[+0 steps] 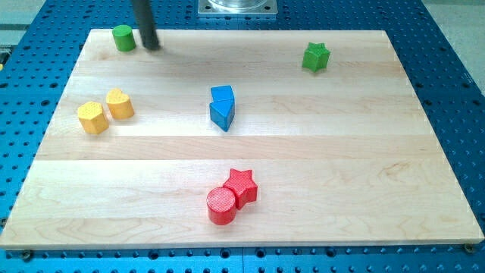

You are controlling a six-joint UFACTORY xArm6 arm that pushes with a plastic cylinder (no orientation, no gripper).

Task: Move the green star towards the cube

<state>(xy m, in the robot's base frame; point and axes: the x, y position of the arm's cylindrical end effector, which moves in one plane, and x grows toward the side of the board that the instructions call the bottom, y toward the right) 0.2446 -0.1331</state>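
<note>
The green star [315,57] lies near the view's top right of the wooden board [341,167]. Two blue blocks stand together at the board's middle: a blue cube-like block [223,95] behind and a blue triangular block [221,114] in front, touching. My tip [151,45] is at the view's top left, just right of a green cylinder [123,37], far left of the green star.
A yellow hexagonal block [92,117] and a yellow heart block [120,104] touch at the left. A red cylinder [222,205] and a red star [241,186] touch near the bottom middle. A metal mount [238,7] sits beyond the top edge.
</note>
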